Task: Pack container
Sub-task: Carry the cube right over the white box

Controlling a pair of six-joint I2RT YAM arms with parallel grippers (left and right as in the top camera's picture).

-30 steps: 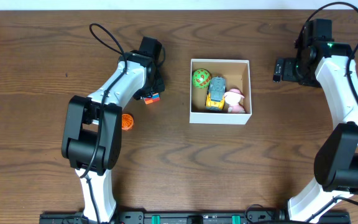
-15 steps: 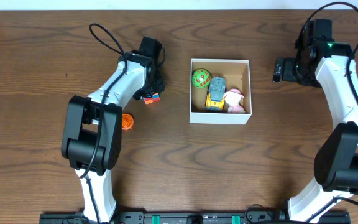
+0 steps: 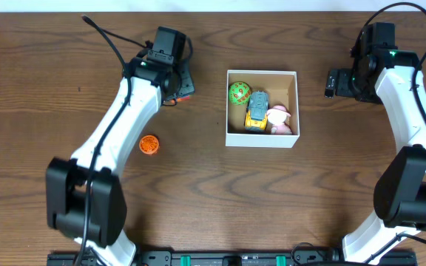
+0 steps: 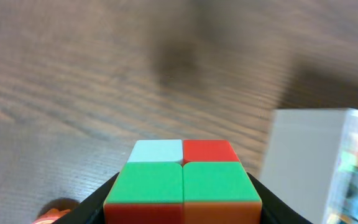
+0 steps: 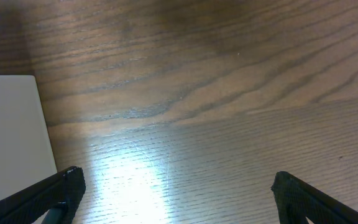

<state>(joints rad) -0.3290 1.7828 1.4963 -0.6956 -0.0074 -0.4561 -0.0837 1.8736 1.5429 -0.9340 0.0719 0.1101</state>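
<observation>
The left gripper [image 3: 177, 87], pinching the colour cube [image 4: 182, 183], has raised it off the table [image 3: 198, 192] toward the container [image 3: 262, 140] at centre, ready for packing; the right gripper [image 5: 174, 194] stands spread.

Box [image 3: 262, 140]: green ball [image 3: 239, 92], yellow truck [image 3: 257, 111] and pink toy [image 3: 279, 118] fill left and near floor; far right corner bare. Wood [image 3: 205, 89] between box and my left pincer [image 3: 182, 90], clamped on a cube [image 4: 182, 180]: unobstructed. Orange ball [image 3: 149, 145]: well aside.
</observation>
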